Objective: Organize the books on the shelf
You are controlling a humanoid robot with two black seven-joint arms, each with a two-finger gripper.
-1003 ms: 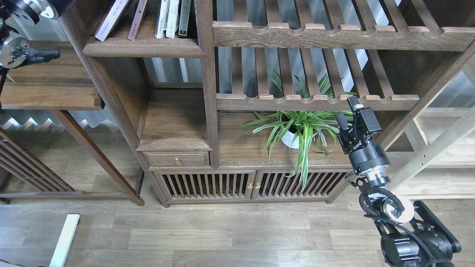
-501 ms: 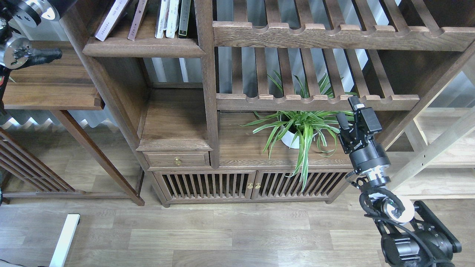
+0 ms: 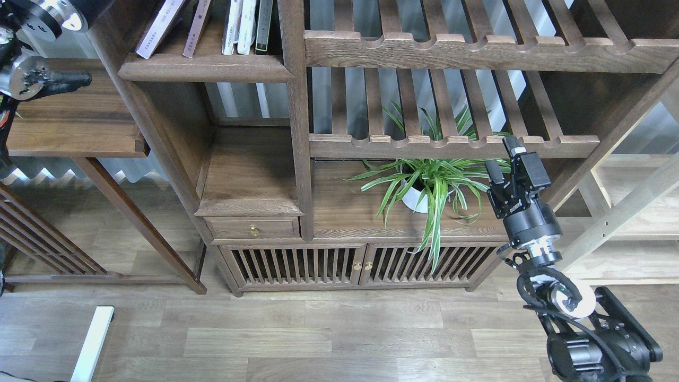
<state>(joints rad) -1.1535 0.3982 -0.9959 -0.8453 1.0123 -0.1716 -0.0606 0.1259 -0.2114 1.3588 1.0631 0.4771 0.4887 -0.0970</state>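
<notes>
The shelf (image 3: pixel 204 69), a solid dark-brown board with a rounded front edge, is at the top left of the bookcase. Several books stand on it, cut off by the frame top. A white book with a pale lavender band (image 3: pixel 159 26) leans right. A thin mauve-spined book (image 3: pixel 197 25) leans beside it. Two white books (image 3: pixel 240 26) and a dark one (image 3: pixel 263 26) stand upright. No red book shows. My left gripper (image 3: pixel 74 80) is at the top left, mostly out of frame. My right gripper (image 3: pixel 503 157) is open and empty, low on the right by the plant.
A potted spider plant (image 3: pixel 424 185) sits on the cabinet top just left of my right gripper. Slatted shelves with scalloped rails (image 3: pixel 451 146) run above it. A side table (image 3: pixel 74 143) stands under my left arm. A drawer (image 3: pixel 253 229) and slatted doors are below.
My right gripper has shifted slightly to the right. My left arm has edged a little to the right. The books have not moved.
</notes>
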